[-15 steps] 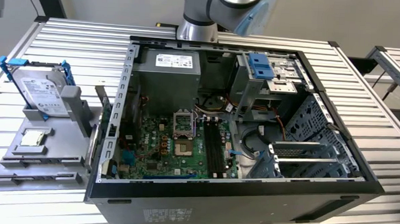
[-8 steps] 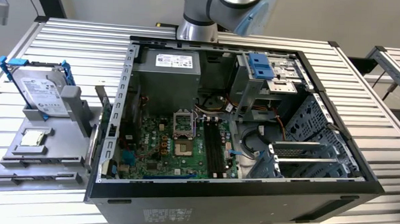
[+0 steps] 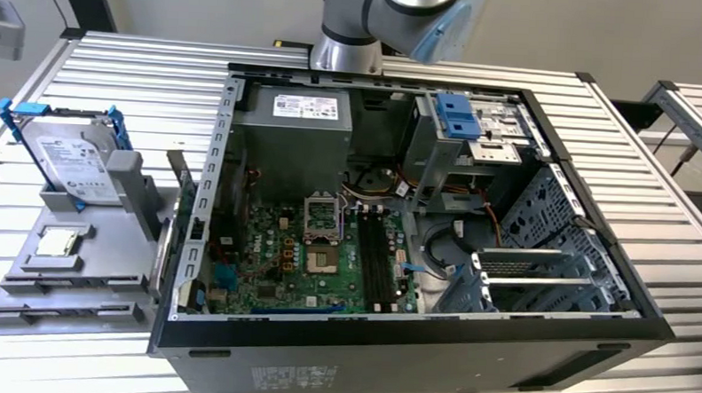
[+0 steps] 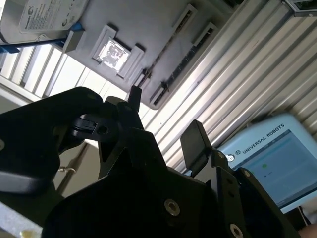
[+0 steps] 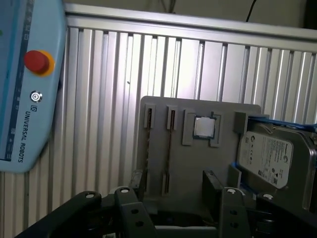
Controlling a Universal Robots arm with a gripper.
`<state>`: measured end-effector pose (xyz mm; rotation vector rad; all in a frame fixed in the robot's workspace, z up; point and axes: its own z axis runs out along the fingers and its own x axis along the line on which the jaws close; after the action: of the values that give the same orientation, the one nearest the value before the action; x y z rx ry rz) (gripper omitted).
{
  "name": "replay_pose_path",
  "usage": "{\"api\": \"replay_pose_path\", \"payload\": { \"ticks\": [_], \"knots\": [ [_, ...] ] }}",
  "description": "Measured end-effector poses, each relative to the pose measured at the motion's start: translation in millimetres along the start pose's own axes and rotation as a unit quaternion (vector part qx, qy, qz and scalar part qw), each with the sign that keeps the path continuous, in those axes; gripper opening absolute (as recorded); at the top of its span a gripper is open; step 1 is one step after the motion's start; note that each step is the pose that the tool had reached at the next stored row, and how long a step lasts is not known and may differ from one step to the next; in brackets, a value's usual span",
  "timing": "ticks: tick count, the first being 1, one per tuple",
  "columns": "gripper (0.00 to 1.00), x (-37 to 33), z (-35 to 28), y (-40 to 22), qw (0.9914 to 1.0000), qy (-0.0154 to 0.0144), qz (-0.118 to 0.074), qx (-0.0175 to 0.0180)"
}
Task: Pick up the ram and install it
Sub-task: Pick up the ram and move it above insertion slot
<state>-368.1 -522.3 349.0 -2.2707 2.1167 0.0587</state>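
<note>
At the near end of the grey fixture (image 3: 118, 248), just beside the open computer case (image 3: 440, 334), the ram (image 3: 75, 281) is being shown edge-on as a thin dark strip. It is being carried in the slot next to the processor (image 3: 61, 242). Its broad face and chips are not being made out from these angles. The same narrow, brownish line is being seen in both wrist views, marked here in the first wrist view (image 5: 168, 148).

Farther along the fixture, the hard drive (image 3: 75, 158) is being held upright. Beyond the case, the arm (image 3: 348, 37) is being seen at the far edge of the table (image 3: 132, 71).

In the second wrist view the gripper (image 4: 163, 116) is being held released. Its black fingers (image 4: 195, 141) are being kept well apart, and nothing is being grasped or touched. It is being held high above the fixture, well apart from the ram.

The ram's long axis is being kept level and parallel with the table's slats. One end is being pointed at the case and the other toward the exterior view's left.
</note>
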Motion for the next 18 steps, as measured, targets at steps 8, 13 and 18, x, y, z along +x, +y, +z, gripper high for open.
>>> {"api": "replay_pose_path", "payload": {
  "ticks": [8,13,18],
  "knots": [
    [1.00,0.8,14.6,0.0,1.00000,0.0000,0.000,-0.0001],
    [1.00,1.3,23.4,0.0,1.00000,0.0002,0.000,-0.0002],
    [1.00,1.6,30.5,0.0,1.00000,0.0006,0.000,-0.0011]
  ]
}}
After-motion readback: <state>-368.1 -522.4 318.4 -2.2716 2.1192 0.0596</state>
